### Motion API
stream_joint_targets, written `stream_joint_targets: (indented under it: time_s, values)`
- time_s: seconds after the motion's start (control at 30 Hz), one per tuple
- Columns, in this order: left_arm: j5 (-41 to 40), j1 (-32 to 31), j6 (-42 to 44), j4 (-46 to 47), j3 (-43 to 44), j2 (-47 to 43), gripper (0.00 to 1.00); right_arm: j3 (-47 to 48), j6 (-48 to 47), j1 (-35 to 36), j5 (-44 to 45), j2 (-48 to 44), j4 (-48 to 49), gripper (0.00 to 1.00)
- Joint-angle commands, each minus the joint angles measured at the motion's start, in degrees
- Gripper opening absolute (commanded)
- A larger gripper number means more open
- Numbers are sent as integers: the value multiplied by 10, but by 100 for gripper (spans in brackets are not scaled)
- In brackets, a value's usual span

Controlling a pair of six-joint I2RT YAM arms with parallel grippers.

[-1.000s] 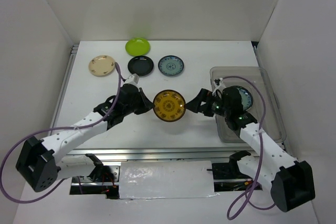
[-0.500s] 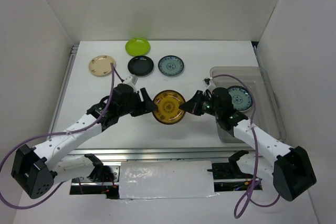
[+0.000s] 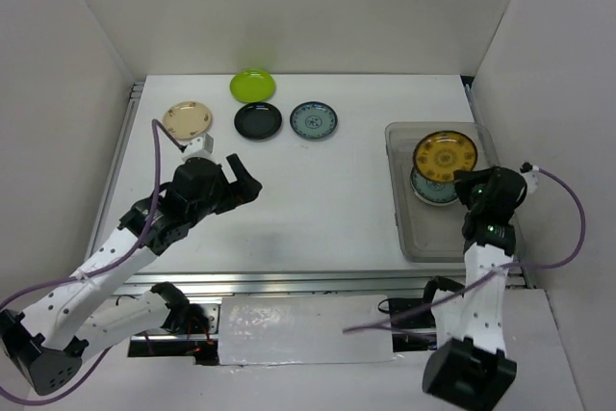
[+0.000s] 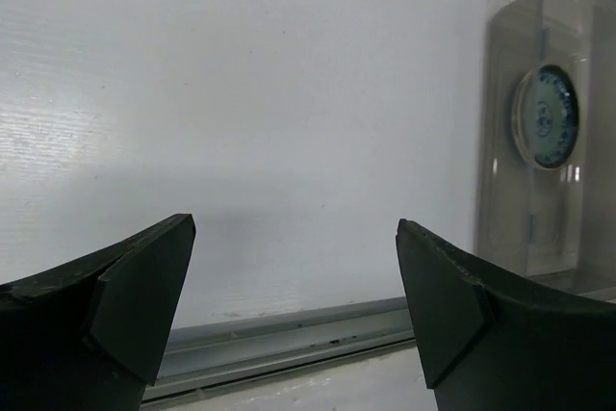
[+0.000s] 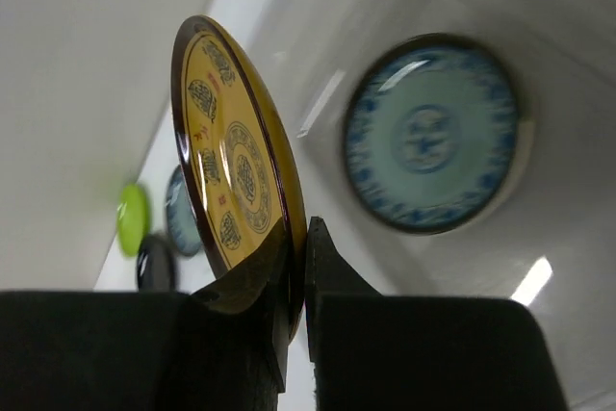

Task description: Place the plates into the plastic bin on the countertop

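My right gripper (image 3: 464, 174) (image 5: 303, 257) is shut on the rim of the amber-brown patterned plate (image 3: 446, 154) (image 5: 236, 175) and holds it tilted over the far end of the plastic bin (image 3: 452, 235). A blue-grey patterned plate (image 3: 430, 190) (image 5: 430, 134) lies in the bin under it. My left gripper (image 3: 243, 186) (image 4: 294, 305) stands open and empty over the white countertop (image 3: 327, 190), left of the middle. At the back left lie a lime green plate (image 3: 252, 85), a black plate (image 3: 258, 120), a blue-grey plate (image 3: 314, 120) and a cream plate (image 3: 187, 121).
White walls close in the countertop on three sides. A metal rail (image 4: 289, 344) runs along the near edge and another (image 3: 120, 156) along the left edge. In the left wrist view the bin (image 4: 510, 218) with its blue-grey plate (image 4: 546, 117) shows at the right.
The amber plate passed from my left gripper to my right one. The left opened and drew back to the left; the right shut on the plate and carried it over the bin.
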Motion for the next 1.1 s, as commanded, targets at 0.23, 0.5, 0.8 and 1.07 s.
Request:
stream_joint_targets:
  time_s: [0.23, 0.5, 0.8, 1.07]
  values:
    - [76, 0, 95, 16, 16, 107, 99, 35, -4, -111, -113, 247, 78, 0]
    - [74, 0, 89, 47, -13, 125, 99, 55, -10, -64, -48, 235, 41, 100]
    - [83, 105, 27, 46, -15, 130, 99, 47, 9, -28, 13, 89, -58, 100]
    - [124, 258, 2, 72, 8, 153, 99, 35, -21, -2, -107, 70, -42, 100]
